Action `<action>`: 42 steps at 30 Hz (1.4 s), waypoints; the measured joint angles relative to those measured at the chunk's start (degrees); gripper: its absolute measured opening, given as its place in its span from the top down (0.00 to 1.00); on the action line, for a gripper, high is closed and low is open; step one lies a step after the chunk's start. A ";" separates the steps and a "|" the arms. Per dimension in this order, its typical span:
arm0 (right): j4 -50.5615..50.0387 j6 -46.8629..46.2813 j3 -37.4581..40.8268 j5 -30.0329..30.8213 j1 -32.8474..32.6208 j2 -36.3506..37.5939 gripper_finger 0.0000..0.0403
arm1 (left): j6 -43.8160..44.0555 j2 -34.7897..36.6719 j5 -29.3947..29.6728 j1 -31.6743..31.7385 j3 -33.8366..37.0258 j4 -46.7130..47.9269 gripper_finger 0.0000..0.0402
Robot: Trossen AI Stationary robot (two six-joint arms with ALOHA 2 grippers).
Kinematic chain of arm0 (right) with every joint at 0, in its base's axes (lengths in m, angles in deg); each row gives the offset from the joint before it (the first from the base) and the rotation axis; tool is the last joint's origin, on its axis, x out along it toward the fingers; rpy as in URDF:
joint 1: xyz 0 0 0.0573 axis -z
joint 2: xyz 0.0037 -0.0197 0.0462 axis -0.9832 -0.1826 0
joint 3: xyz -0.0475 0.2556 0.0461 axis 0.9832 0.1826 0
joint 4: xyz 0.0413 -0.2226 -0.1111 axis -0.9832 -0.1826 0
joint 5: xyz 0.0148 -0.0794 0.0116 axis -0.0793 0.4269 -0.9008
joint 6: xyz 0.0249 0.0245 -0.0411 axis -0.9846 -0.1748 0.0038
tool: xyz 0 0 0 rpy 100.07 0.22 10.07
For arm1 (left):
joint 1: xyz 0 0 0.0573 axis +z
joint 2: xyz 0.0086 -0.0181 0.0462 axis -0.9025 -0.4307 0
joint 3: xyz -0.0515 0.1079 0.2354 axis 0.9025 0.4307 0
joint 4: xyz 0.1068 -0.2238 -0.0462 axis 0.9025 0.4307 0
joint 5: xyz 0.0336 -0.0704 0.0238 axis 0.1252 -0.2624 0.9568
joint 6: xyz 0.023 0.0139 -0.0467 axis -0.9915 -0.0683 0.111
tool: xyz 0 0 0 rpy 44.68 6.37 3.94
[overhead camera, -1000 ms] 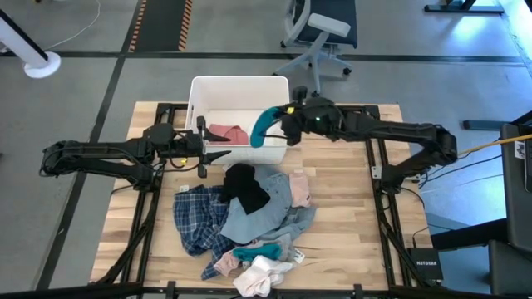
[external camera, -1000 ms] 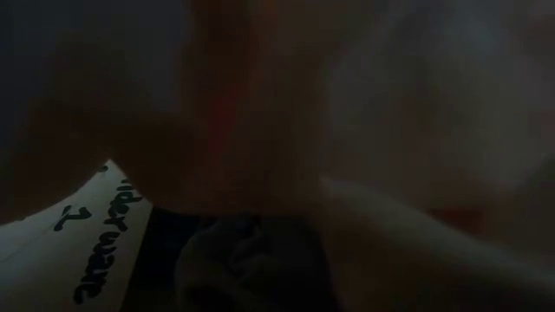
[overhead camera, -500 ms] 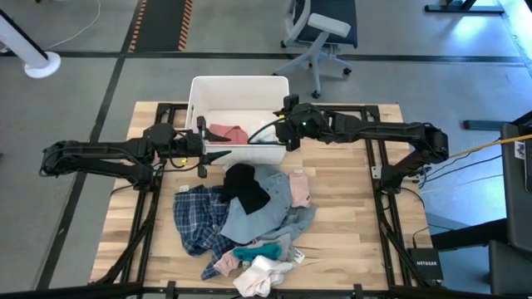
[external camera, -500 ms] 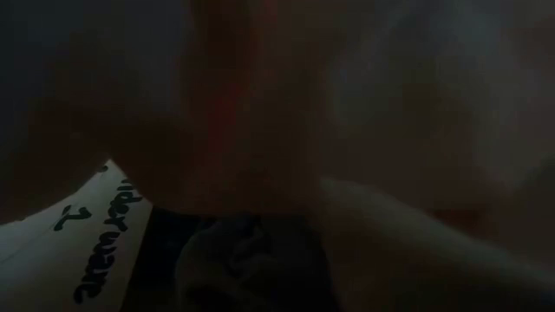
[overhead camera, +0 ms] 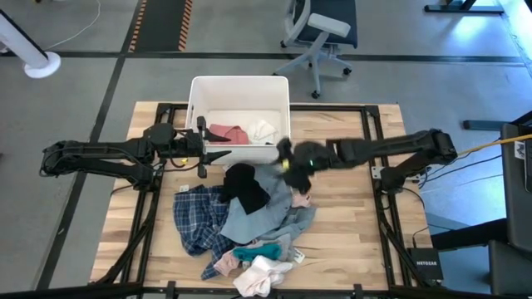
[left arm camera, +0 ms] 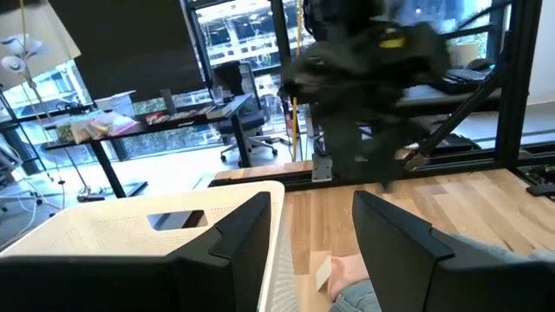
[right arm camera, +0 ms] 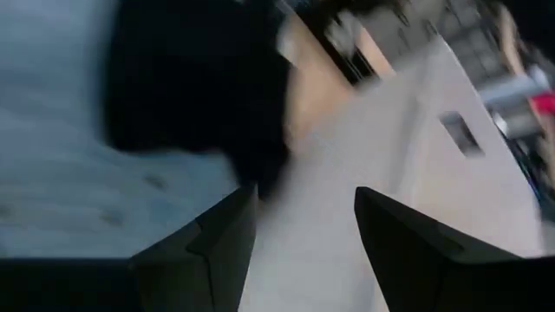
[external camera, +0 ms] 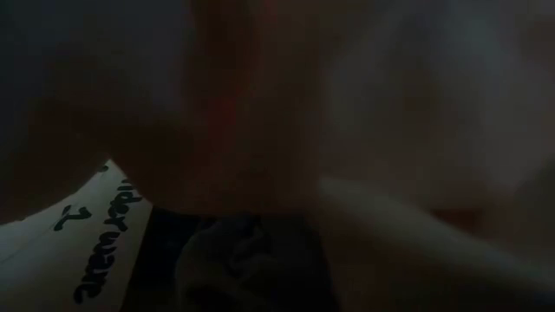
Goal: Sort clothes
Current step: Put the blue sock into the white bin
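Your right gripper [overhead camera: 291, 166] sits over the desk [overhead camera: 349, 216] just in front of the white bin [overhead camera: 238, 85], at the far right edge of the clothes pile. Its jaws stand apart with nothing between them; the right wrist view shows both fingers [right arm camera: 208, 247] spread over grey-blue cloth and a dark piece.

Your left gripper [overhead camera: 218, 154] waits at the near left corner of the bin, pointing right, just beyond the black piece. Its jaws are also apart and empty, as the left wrist view shows across the bin's rim [left arm camera: 130, 217].

Inside the bin lie a pink-red piece [overhead camera: 226, 133] on the left and a white piece [overhead camera: 264, 131] on the right, close together.

The pile is on the middle of the desk. The black piece [overhead camera: 245, 187] lies on top, near the bin. Under it and to the right spreads the grey-blue piece [overhead camera: 270, 212]. The plaid shirt [overhead camera: 198, 218] lies on the left side of the pile. A small pink piece [overhead camera: 300, 189] rests on the grey-blue piece's right side, just near the right gripper. At the near edge are a teal piece [overhead camera: 259, 251], a pink piece [overhead camera: 224, 264] and a white piece [overhead camera: 258, 276], all touching or overlapping.

The low view is dark and blocked by something close; only a paper label with handwriting [external camera: 95, 243] can be made out.
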 joint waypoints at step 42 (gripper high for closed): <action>23.43 -35.54 9.43 -5.91 -22.36 -13.73 0.47 | 0.50 -0.04 -0.01 0.00 0.07 1.56 0.60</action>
